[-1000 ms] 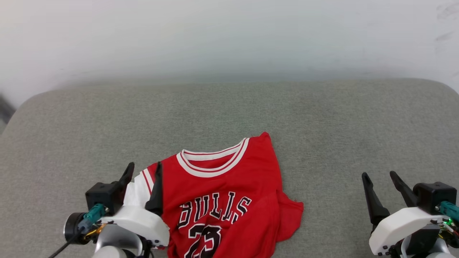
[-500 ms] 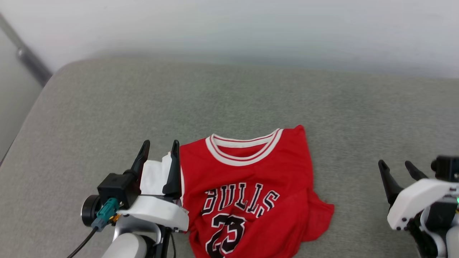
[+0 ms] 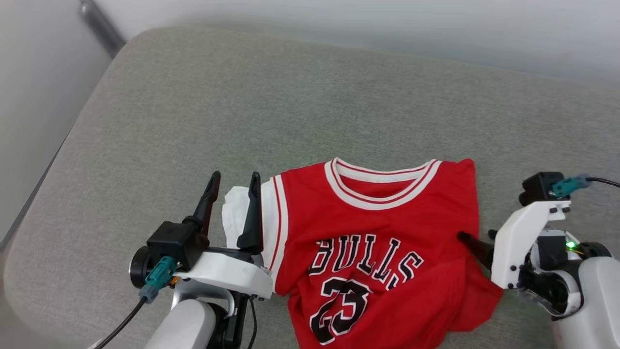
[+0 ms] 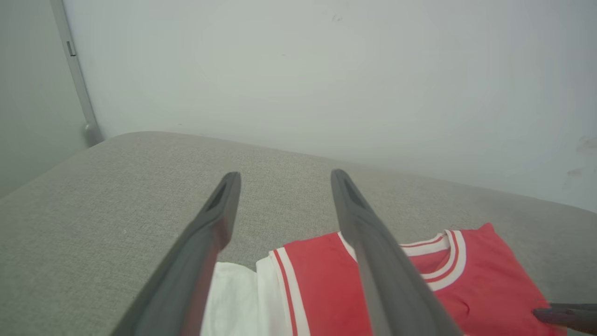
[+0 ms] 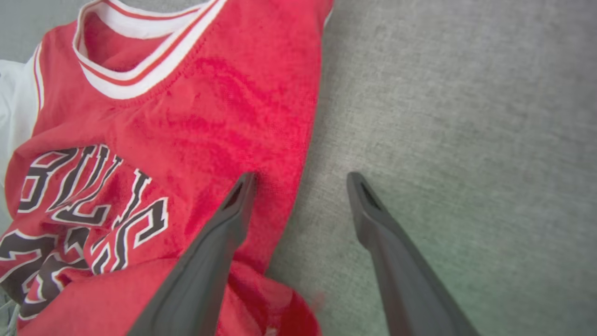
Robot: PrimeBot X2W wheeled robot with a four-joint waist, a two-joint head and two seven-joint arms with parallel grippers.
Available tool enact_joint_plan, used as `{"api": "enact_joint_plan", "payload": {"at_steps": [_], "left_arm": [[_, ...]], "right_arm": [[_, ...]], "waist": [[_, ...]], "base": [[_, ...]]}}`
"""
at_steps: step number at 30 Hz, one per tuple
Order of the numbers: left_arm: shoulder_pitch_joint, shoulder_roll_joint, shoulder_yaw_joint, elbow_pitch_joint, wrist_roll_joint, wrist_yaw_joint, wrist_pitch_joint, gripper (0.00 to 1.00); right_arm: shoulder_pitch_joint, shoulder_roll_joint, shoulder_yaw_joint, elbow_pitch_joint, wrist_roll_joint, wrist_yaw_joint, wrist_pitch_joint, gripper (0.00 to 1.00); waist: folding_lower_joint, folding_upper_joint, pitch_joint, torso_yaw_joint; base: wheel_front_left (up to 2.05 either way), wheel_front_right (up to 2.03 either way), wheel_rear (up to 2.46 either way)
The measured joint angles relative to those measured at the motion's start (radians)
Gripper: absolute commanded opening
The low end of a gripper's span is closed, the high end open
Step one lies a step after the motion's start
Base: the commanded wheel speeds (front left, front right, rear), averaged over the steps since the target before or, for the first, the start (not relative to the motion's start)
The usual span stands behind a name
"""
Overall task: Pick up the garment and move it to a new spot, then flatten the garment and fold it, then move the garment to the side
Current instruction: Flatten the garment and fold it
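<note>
Swinging inward, the right hand (image 3: 475, 236) now straddles the 3 o'clock edge of the shirt (image 3: 378, 228), fingers apart. The left hand (image 3: 235, 175), also apart, hangs over its 9 o'clock sleeve (image 3: 237, 215) on the cushion (image 3: 193, 97), readying pickup.

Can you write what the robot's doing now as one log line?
garment: rumpled, on grey cushion | left gripper: open over white sleeve | right gripper: open, straddling garment's right edge

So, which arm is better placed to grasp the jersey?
Right, probably: the right gripper, open, straddles the jersey at its edge, one finger over fabric, one over the cushion. The left gripper points level above the white sleeve.
</note>
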Motion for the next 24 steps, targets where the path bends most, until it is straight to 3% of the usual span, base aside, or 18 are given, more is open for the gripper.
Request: {"api": "enact_joint_plan", "payload": {"at_steps": [7, 8, 9, 10, 17, 24], "left_arm": [[-0.005, -0.017, 0.002, 0.03, 0.0, -0.01, -0.009, 1.0], [-0.006, -0.019, 0.003, 0.035, 0.0, -0.011, -0.009, 1.0], [-0.006, -0.021, 0.003, 0.039, 0.0, -0.011, -0.012, 1.0], [-0.006, -0.022, 0.003, 0.042, 0.0, -0.012, -0.013, 1.0], [-0.005, -0.019, 0.008, 0.067, -0.002, -0.016, -0.015, 1.0], [0.007, -0.008, 0.011, 0.075, -0.008, -0.01, -0.007, 1.0]], "right_arm": [[-0.029, 0.001, 0.027, 0.072, 0.014, 0.0, 0.056, 1.0], [-0.032, 0.001, 0.032, 0.078, 0.014, 0.0, 0.061, 0.49], [-0.036, 0.001, 0.036, 0.082, 0.018, 0.0, 0.069, 0.11], [-0.038, 0.001, 0.039, 0.086, 0.03, 0.0, 0.071, 0.0], [-0.045, -0.026, 0.089, 0.053, 0.031, 0.0, -0.008, 0.0], [-0.068, -0.091, 0.038, -0.073, -0.021, 0.0, -0.043, 0.0]], "waist": [[-0.0001, 0.0, 0.024, 0.031], [0.0, 0.0001, 0.023, 0.032], [-0.0001, 0.0, 0.022, 0.032], [0.0, 0.0, 0.022, 0.032], [0.0, 0.0, 0.004, 0.002], [0.0, 0.0, -0.033, -0.055]], "base": [[0.0, 0.0, 0.0], [0.0, 0.0, 0.0], [0.0, 0.0, 0.0], [0.0, 0.0, 0.0], [0.0, 0.0, 0.0], [0.0, 0.0, 0.0]]}}
